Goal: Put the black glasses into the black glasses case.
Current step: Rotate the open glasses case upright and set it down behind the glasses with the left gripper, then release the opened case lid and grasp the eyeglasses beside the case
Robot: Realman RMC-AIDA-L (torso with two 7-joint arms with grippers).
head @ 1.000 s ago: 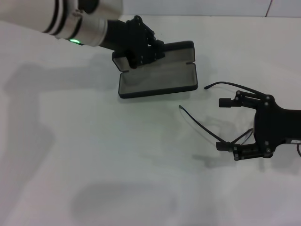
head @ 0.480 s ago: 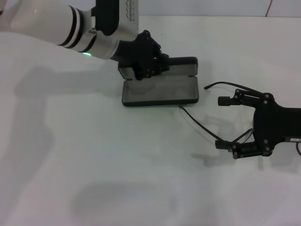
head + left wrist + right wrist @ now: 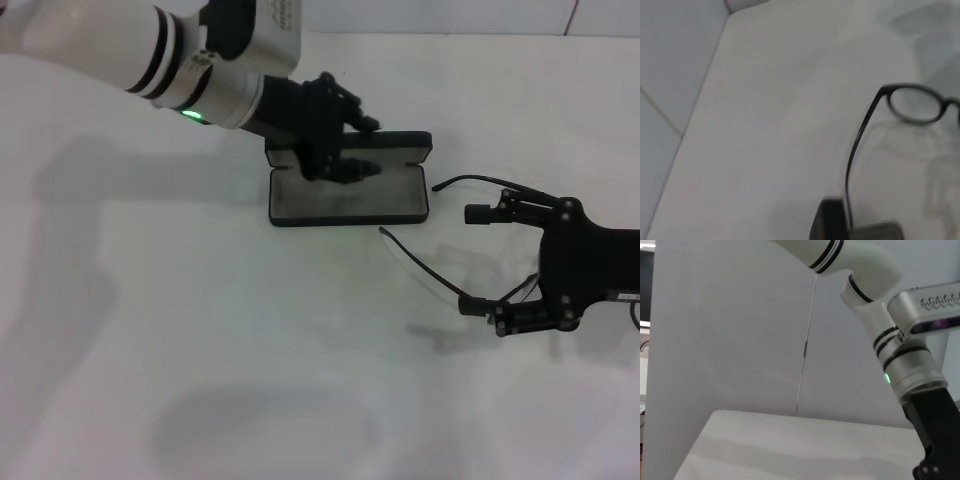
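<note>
So the black glasses case [image 3: 349,184] is lying open on the white table [image 3: 200,350], grey lining up, and the left gripper [image 3: 345,148] is right on its back edge where the lid stands up, looks like it's opening to let go of the lid, though I honestly can't tell how its fingers sit. The black glasses [image 3: 470,240] are just off the case's right front corner, temple arms spread out toward it, one tip nearly at the case's front edge. The right gripper [image 3: 482,262] sits on the far side of the glasses from the case with its jaws spread wide around the frame, not clamped on anything as far as I can see. Compared with a second ago, the left arm has dragged the case sideways toward the glasses and squared it up, while the right gripper hasn't budged.
</note>
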